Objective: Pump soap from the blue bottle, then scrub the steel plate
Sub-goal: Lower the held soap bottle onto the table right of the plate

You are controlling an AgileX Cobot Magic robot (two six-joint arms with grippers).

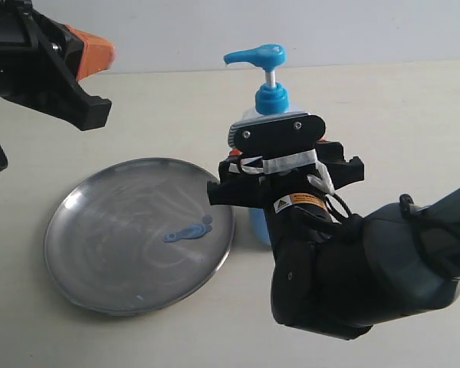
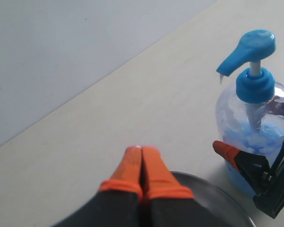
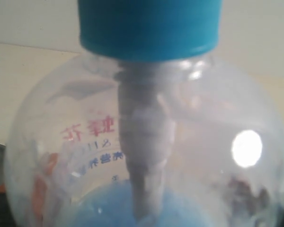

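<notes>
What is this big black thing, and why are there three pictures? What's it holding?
It's a robot with two arms, each ending in a pincer. One picture is from a camera watching the whole table; the other two are from little cameras on the wrists. On the table sit a steel plate with a blob of blue soap, and a pump bottle beside it. The right pincer grips the bottle, so its camera sees it very close. The left pincer is shut and holds nothing.

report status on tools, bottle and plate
Left tool shut, empty, above steel plate edge. Right tool shut on blue bottle, upright beside plate. Soap blob on plate. Left tool's path down looks open.
</notes>
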